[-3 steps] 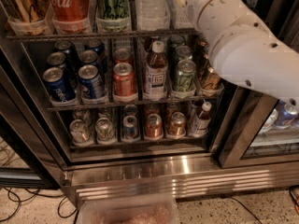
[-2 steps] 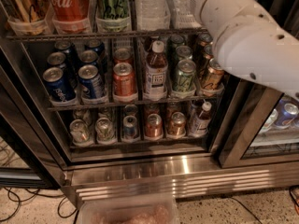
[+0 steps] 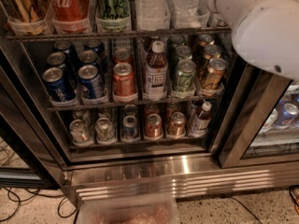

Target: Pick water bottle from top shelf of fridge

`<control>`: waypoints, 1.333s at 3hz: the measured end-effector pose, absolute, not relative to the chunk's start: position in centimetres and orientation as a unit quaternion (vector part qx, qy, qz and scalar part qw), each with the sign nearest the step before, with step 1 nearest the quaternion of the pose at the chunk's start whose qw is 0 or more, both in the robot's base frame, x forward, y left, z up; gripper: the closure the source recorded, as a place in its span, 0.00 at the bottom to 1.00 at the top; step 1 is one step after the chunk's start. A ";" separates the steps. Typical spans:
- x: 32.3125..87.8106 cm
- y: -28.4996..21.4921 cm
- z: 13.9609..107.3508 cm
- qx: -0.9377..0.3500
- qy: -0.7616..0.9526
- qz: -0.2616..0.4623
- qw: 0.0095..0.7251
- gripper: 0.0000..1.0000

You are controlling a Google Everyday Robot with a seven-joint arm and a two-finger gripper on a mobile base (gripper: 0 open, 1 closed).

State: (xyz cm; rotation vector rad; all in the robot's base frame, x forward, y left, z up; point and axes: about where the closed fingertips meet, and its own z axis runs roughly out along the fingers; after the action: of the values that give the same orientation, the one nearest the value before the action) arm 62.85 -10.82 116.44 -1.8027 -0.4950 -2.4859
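Note:
The fridge [image 3: 187,164] stands open in front of me, with wire racks of drinks. On the top shelf [image 3: 117,33] stand two clear ribbed water bottles, one [image 3: 152,6] in the middle and one [image 3: 187,1] to its right, both cut off by the upper edge. Left of them stand a green can, a red cola can and a gold can. My white arm [image 3: 261,27] fills the upper right corner, just right of the bottles. My gripper is out of view, past the picture's upper edge.
The middle rack holds blue, red and green cans and a brown-drink bottle [image 3: 155,71]. The lower rack holds more cans. The dark door frame [image 3: 243,120] stands right, with a second cooler [image 3: 282,118] beyond. A clear plastic bin [image 3: 126,213] and cables [image 3: 18,204] lie on the floor.
My arm has moved up and to the right, uncovering the cans at the right end of the middle rack. The bottles and cans have not moved.

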 end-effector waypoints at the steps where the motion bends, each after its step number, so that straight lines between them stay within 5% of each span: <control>1: 61.0 -10.4 117.4 -0.588 -0.162 -0.792 0.037 1.00; 4: 56.4 -9.8 117.2 -0.623 -0.137 -0.765 0.088 1.00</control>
State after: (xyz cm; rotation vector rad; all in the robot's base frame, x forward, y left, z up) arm 56.38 -9.84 117.17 -1.8558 -0.4092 -2.2775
